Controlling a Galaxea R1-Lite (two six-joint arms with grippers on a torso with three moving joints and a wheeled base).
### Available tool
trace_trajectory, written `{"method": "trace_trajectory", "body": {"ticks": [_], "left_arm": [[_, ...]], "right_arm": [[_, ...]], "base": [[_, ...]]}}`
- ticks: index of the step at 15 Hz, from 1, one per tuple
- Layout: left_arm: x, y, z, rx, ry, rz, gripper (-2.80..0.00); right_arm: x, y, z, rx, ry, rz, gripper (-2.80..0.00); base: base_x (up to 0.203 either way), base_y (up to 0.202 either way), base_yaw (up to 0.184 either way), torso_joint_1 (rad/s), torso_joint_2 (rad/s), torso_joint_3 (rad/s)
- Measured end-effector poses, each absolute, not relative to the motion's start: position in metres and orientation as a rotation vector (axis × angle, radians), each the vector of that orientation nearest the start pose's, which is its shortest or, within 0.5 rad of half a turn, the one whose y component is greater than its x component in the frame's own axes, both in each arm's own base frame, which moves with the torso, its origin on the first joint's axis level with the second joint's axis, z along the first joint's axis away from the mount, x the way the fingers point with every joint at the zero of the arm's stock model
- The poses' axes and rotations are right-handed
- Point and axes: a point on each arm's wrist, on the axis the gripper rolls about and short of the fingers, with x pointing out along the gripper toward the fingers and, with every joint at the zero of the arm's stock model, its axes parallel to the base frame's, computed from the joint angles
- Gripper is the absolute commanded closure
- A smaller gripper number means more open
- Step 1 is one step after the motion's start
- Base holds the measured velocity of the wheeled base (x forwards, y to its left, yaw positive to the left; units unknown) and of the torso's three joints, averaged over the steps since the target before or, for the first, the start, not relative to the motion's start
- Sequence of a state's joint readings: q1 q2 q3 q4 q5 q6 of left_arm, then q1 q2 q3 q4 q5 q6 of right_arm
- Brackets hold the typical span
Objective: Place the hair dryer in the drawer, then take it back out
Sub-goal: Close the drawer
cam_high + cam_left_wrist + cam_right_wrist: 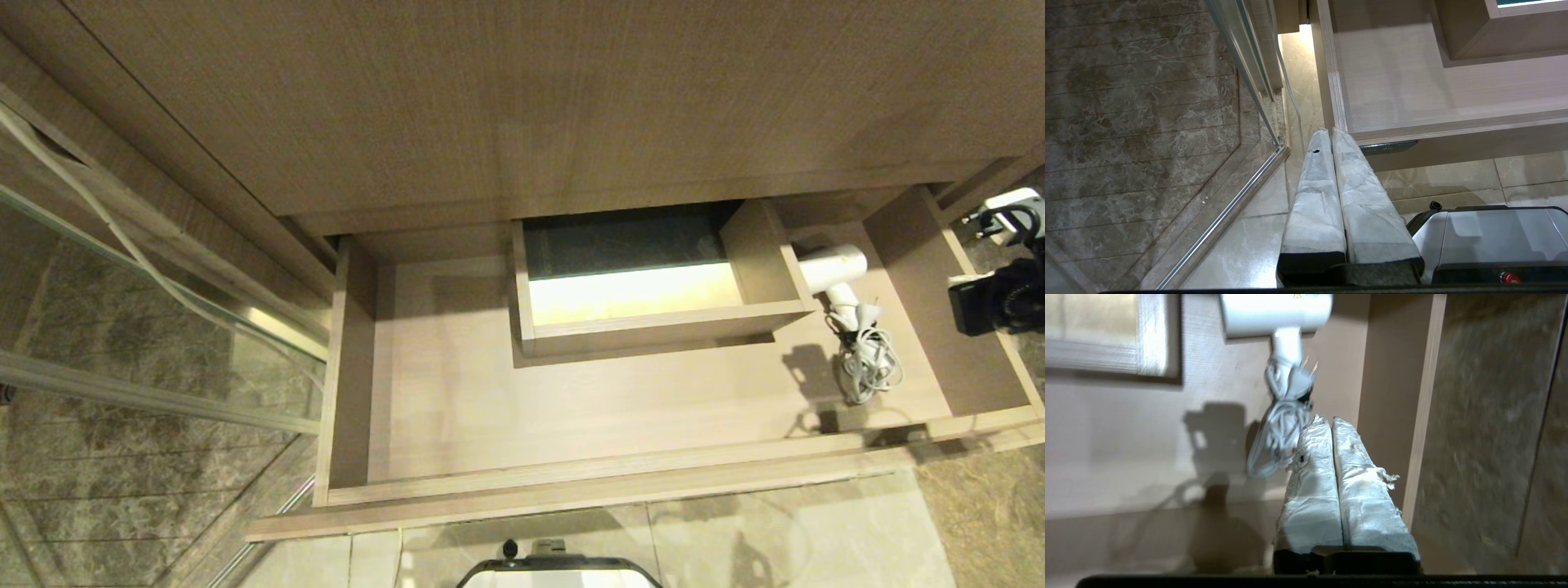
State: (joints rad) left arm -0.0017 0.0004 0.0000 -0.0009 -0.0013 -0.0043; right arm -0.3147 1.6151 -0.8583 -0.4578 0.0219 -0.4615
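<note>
One hair dryer point(833, 268) lies inside the open drawer point(457, 408), on the drawer floor at its right end, in the space between the boxed cut-out point(653, 327) in the middle and the drawer's right side wall. Its fat white barrel runs across the drawer, roughly parallel to the front edge, one end tucked against the corner of the cut-out and the other toward the right wall. The handle drops from the barrel toward the drawer front, so the whole thing makes a T lying flat. The white cord point(867, 363) is bundled in a loose coil at the foot of the handle, nearer the front.

In the right wrist view the right gripper point(1332, 422) hangs above the drawer's right end with its two wrapped fingers pressed together and nothing between them; the cord coil sits just beyond the tips, and the dryer's barrel point(1276, 312) beyond that, a yellow warning mark showing on it.

The left gripper point(1329, 132) is parked low beside the drawer's left front corner, over the tiled floor point(1241, 249), its fingers likewise pressed flat together on nothing.
</note>
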Motion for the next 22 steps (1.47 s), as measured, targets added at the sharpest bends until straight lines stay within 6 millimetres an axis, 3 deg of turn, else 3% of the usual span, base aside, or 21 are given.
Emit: {"method": "trace_trajectory", "body": {"ticks": [2,7,11,14,22], "left_arm": [[-0.023,0.0,0.076,-0.004,-0.001,-0.003,0.0],[-0.023,0.0,0.076,-0.004,-0.001,-0.003,0.0],[-0.023,0.0,0.076,-0.004,-0.001,-0.003,0.0],[-0.023,0.0,0.076,-0.004,-0.001,-0.003,0.0],[-0.023,0.0,0.076,-0.004,-0.001,-0.003,0.0]], "right_arm": [[0.246,-0.08,0.202,-0.399,0.424,-0.2,0.0],[0.175,-0.065,0.167,-0.353,0.695,-0.203,0.0],[0.143,-0.055,0.139,-0.287,0.839,-0.176,0.0],[0.145,-0.055,0.129,-0.276,0.88,-0.162,0.0],[0.185,-0.069,0.104,-0.278,0.919,-0.136,0.0]], "base": [[0.0,0.0,0.0,0.0,0.0,0.0],[0.0,0.0,0.0,0.0,0.0,0.0],[0.0,0.0,0.0,0.0,0.0,0.0],[0.0,0.0,0.0,0.0,0.0,0.0],[0.0,0.0,0.0,0.0,0.0,0.0]]}}
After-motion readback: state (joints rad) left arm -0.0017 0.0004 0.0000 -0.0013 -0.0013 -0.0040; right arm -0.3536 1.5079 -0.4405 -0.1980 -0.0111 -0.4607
